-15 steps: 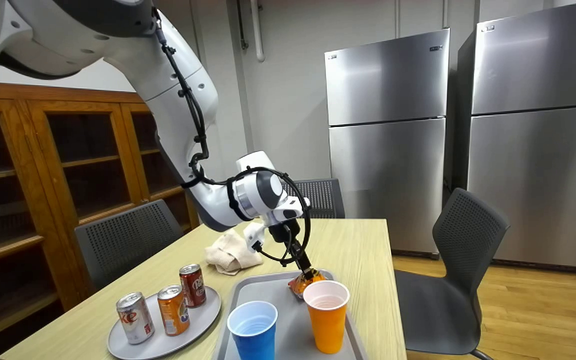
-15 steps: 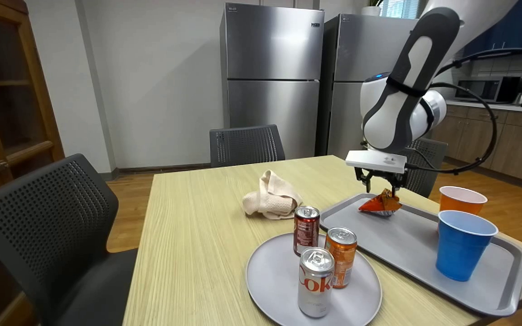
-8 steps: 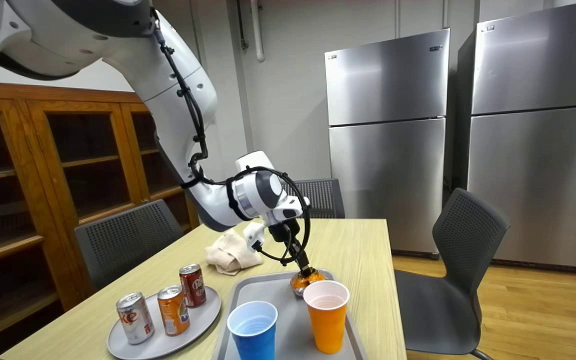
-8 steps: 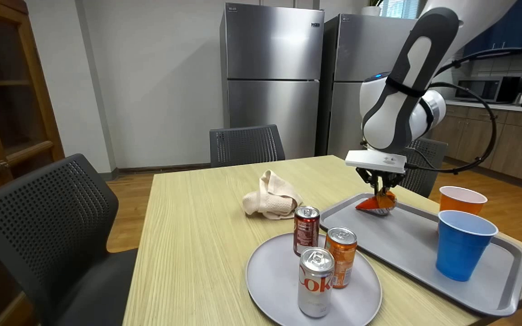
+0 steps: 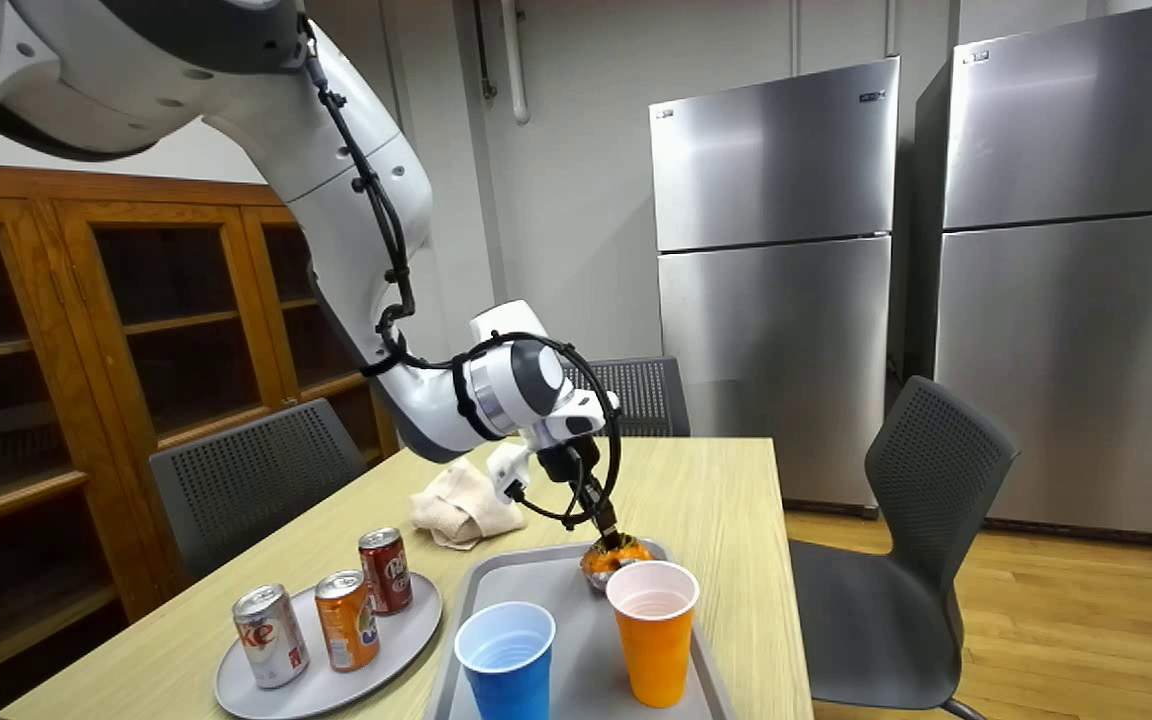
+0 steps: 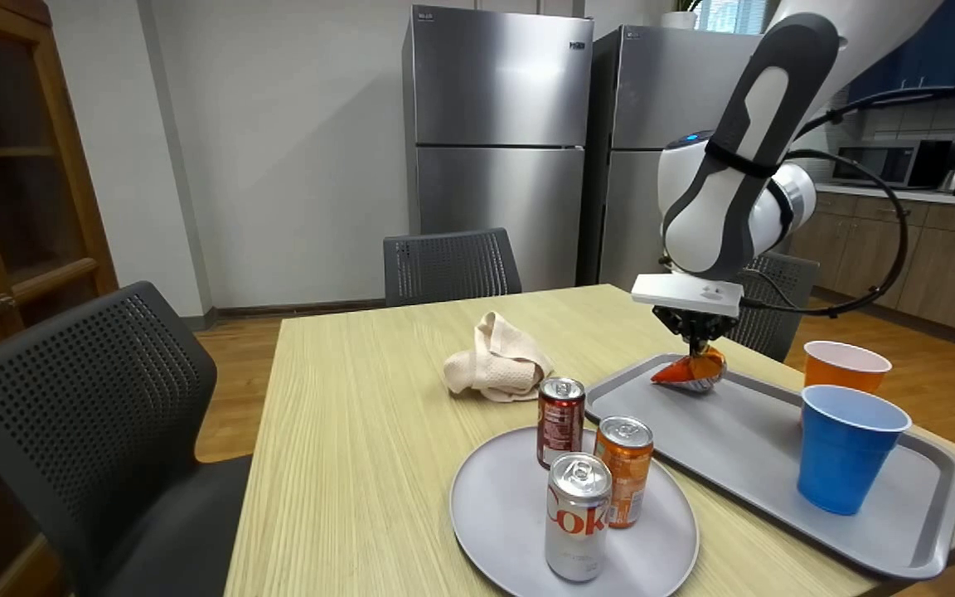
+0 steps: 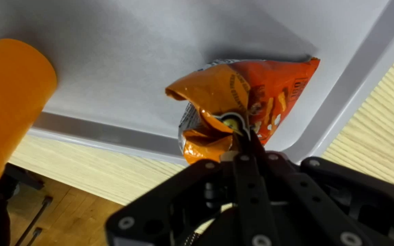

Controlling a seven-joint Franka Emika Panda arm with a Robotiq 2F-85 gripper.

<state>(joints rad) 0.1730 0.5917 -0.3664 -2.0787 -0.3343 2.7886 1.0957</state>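
My gripper [image 6: 698, 348] points down over the far end of the grey tray [image 6: 763, 439], its jaws closed together on a crinkled orange and red snack bag [image 6: 685, 375]. In the wrist view the fingers pinch the middle of the bag [image 7: 224, 89], which folds and bunches around the fingertips [image 7: 243, 140]. The bag still sits low, at the tray's surface; whether it touches the tray all along its underside is hard to tell. In an exterior view an orange cup [image 5: 658, 650] stands just in front of the bag [image 5: 598, 568] and hides part of it.
A blue cup [image 6: 850, 456] also stands on the tray. Beside the tray, a round grey plate [image 6: 494, 506] carries a silver can [image 6: 579, 531], an orange can [image 6: 627, 473] and a dark red can [image 6: 560, 423]. A crumpled beige cloth [image 6: 498, 365] lies behind the plate. Chairs surround the table.
The fingers, apart on either side of the bag a second ago, have come together on it. The bag has bunched up and shifted slightly; the arm has hardly moved.
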